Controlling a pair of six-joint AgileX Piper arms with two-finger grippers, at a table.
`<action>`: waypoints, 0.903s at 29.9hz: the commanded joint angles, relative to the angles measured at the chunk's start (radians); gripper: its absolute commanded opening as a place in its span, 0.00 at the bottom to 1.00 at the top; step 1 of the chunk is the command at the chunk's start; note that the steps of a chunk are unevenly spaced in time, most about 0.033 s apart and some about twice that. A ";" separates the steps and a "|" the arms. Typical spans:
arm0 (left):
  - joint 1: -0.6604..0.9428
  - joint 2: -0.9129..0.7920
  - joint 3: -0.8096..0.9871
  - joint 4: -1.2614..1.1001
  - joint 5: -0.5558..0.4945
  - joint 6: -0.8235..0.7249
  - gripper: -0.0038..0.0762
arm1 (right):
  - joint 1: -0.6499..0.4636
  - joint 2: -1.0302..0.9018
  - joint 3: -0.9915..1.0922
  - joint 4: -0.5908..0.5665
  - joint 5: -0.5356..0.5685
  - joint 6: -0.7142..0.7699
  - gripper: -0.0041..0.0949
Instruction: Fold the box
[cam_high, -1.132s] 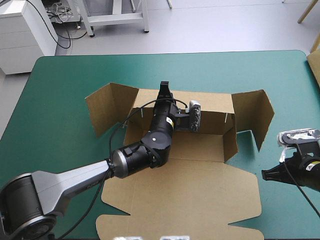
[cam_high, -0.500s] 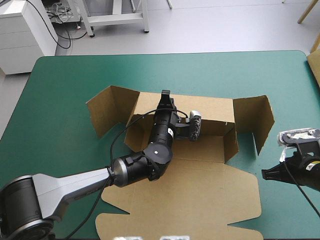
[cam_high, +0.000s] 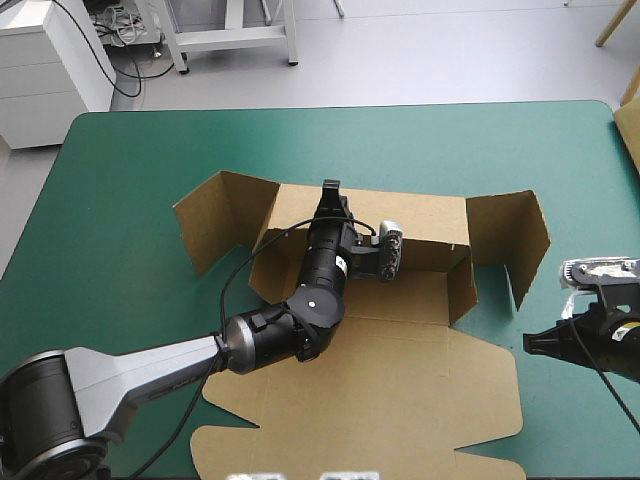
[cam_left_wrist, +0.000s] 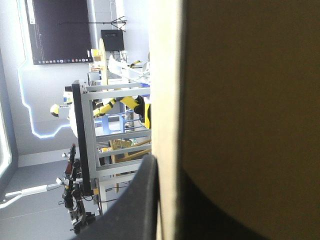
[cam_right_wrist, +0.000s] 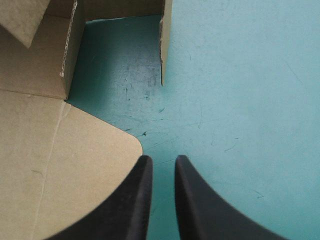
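Note:
The brown box (cam_high: 410, 385) lies mid-table with its lid flat toward the front and its back wall raised. My left gripper (cam_high: 330, 192) reaches over the tray floor and is shut on the top edge of that back wall. In the left wrist view the box (cam_left_wrist: 240, 100) stands edge-on in my left gripper (cam_left_wrist: 161, 167), one black finger (cam_left_wrist: 142, 200) pressed against it. My right gripper (cam_high: 530, 346) hovers just off the lid's right corner. There its fingers are all but together on nothing, the right gripper (cam_right_wrist: 161, 160) pointing past the rounded lid corner (cam_right_wrist: 75, 165).
Two side flaps stand up and angle outward, the left flap (cam_high: 215, 215) and the right flap (cam_high: 510, 235). The right flap's edge (cam_right_wrist: 164, 45) shows ahead of my right gripper over bare teal-green cover (cam_right_wrist: 240, 100). Pale board (cam_high: 630, 125) pokes in at the table's right edge.
My left gripper pulled the back wall's top edge a little toward the near side, and the side flaps shifted with it. The right gripper has barely moved.

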 joint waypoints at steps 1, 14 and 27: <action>-0.006 -0.040 -0.016 -0.007 -0.020 -0.011 0.04 | 0.002 -0.001 -0.024 0.033 -0.029 0.053 0.44; -0.006 -0.040 -0.016 -0.007 -0.020 -0.014 0.04 | 0.002 -0.001 -0.024 0.209 -0.022 0.050 0.75; -0.006 -0.040 -0.016 -0.005 -0.020 -0.014 0.04 | 0.002 0.051 -0.221 0.244 -0.069 -0.013 0.75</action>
